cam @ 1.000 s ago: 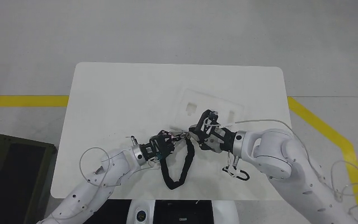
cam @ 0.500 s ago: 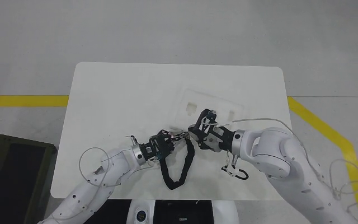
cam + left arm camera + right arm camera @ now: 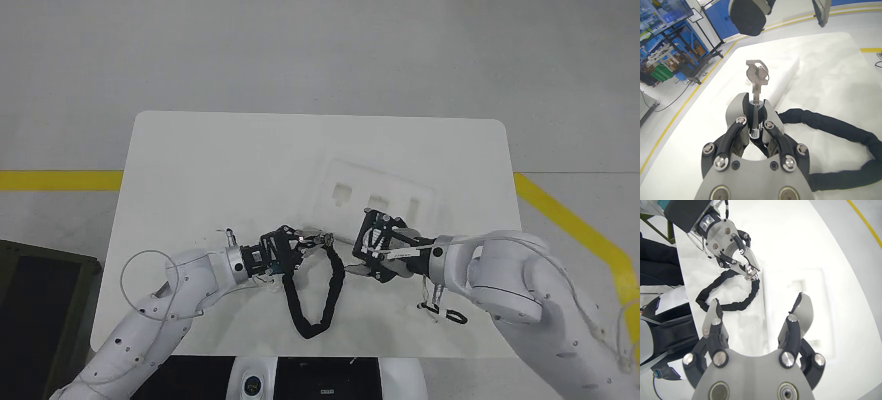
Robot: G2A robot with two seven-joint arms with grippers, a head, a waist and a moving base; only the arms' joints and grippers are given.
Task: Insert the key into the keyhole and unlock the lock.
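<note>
Key [image 3: 757, 75], seemingly seated, in keyhole [image 3: 755, 102]; lock [image 3: 754, 123] in left gripper [image 3: 755, 98].

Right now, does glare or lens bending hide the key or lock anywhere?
Left wrist view: no; the key and lock stand out against the bright table, though its edge bows. Right wrist view: glare washes out the foam tray, its pockets faint. Top view: even light, the chain distinct.

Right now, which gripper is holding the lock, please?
The left gripper, shut on the lock with the key inserted; the right gripper is open, empty.
</note>
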